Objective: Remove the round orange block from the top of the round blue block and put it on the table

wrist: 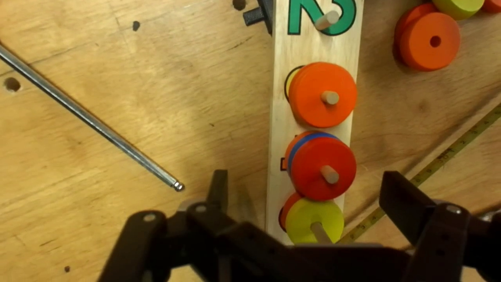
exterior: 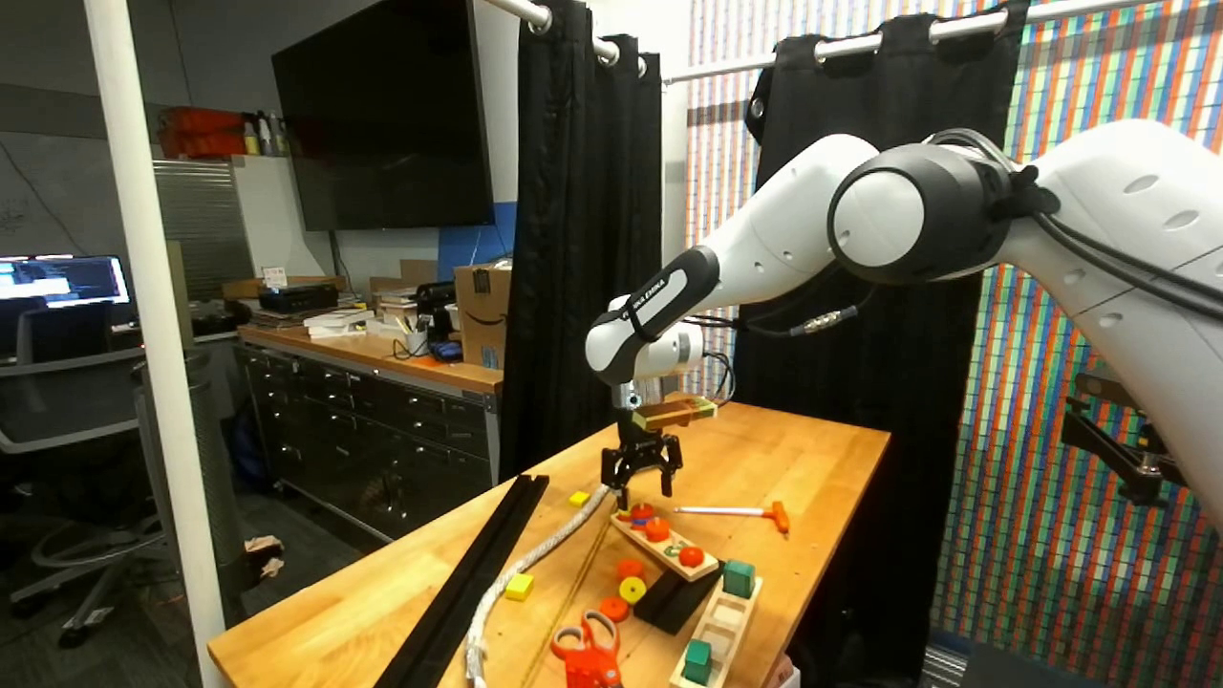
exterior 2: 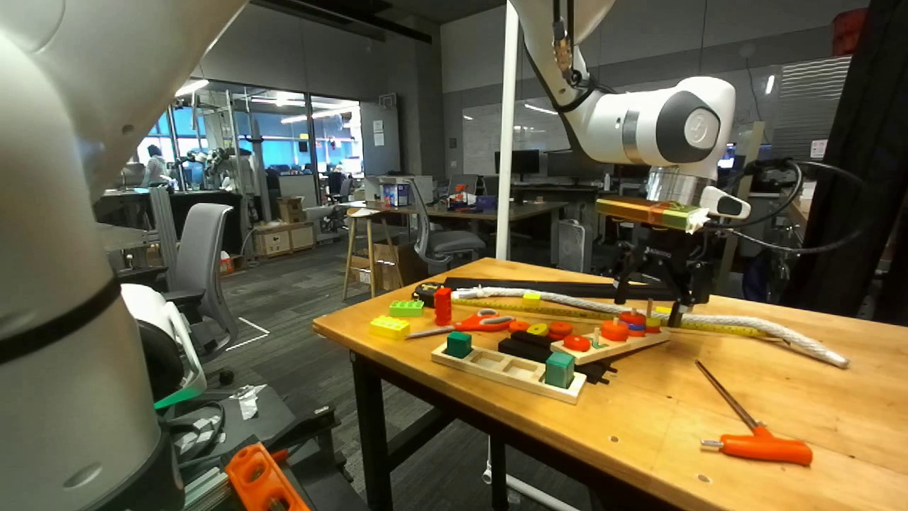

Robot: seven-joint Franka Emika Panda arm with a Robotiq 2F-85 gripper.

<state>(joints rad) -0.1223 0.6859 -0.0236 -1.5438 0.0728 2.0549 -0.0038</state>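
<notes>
The round orange block (wrist: 311, 162) looks red-orange in the wrist view and lies on top of the thin round blue block (wrist: 296, 148). Both are threaded on a peg, with another orange disc under the blue one. In the exterior views, this top block (exterior: 641, 511) (exterior 2: 633, 317) stands near the end of the wooden peg board. My gripper (wrist: 303, 180) is open and empty, its fingers apart on either side of the board, above the yellow and red discs. It hangs above that end in both exterior views (exterior: 645, 495) (exterior 2: 648, 312). The table (exterior: 764, 449) is light wood.
The peg board (wrist: 280, 117) also carries an orange disc (wrist: 321, 84) and a yellow disc (wrist: 309, 215) on neighbouring pegs. An orange-handled hex key (exterior 2: 762, 447), a tape measure (wrist: 465, 137), a rope (exterior: 535, 554), scissors (exterior: 590, 659) and a tray with green cubes (exterior 2: 507, 369) lie around.
</notes>
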